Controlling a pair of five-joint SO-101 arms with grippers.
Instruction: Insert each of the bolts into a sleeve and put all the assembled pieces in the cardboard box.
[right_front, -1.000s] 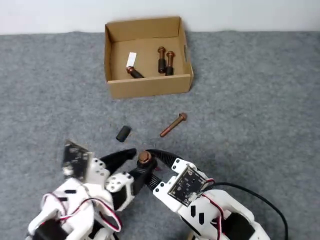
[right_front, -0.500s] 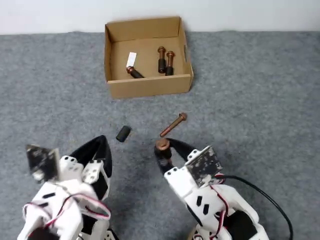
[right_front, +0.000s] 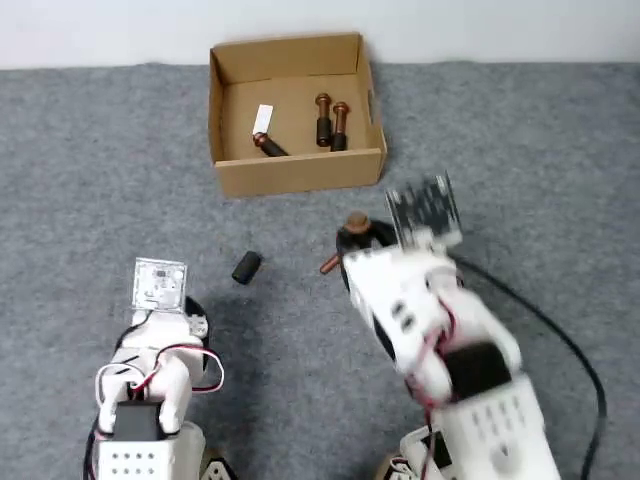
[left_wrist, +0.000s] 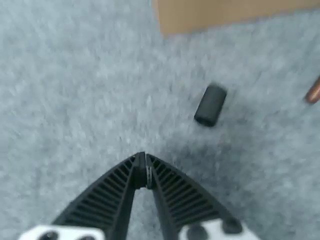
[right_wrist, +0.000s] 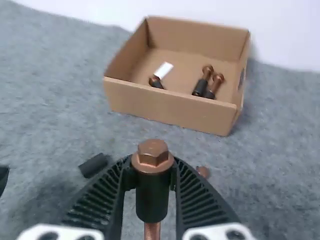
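1. Across the whole table, a grey cover (right_front: 520, 150) carries every item. Its nap probably keeps round parts from rolling.
2. At the far side stands the cardboard box (right_front: 296, 172), open top upward. Three assembled pieces (right_front: 323, 118) lie flat on its floor and are judged finished work.
3. The right gripper (right_wrist: 151, 170) is raised on the near side of the box, with its fingers clamped on a sleeved bolt (right_wrist: 152, 154). The head is uppermost and the shank hangs down through the black sleeve. This upright hold presumably stops the bolt sliding out on the way to the box.
4. The left gripper (left_wrist: 141, 167) hangs low over the cover, fingers closed tip to tip on nothing. It is judged to be parked clear of the other arm's path.
5. A loose bolt (right_wrist: 202, 172) lies on the cover just beyond the right gripper, partly hidden by it.
6. A loose sleeve (left_wrist: 210, 105) lies on its side, near that bolt but apart from it, between the left gripper and the box. These two appear to be the last pair to join.
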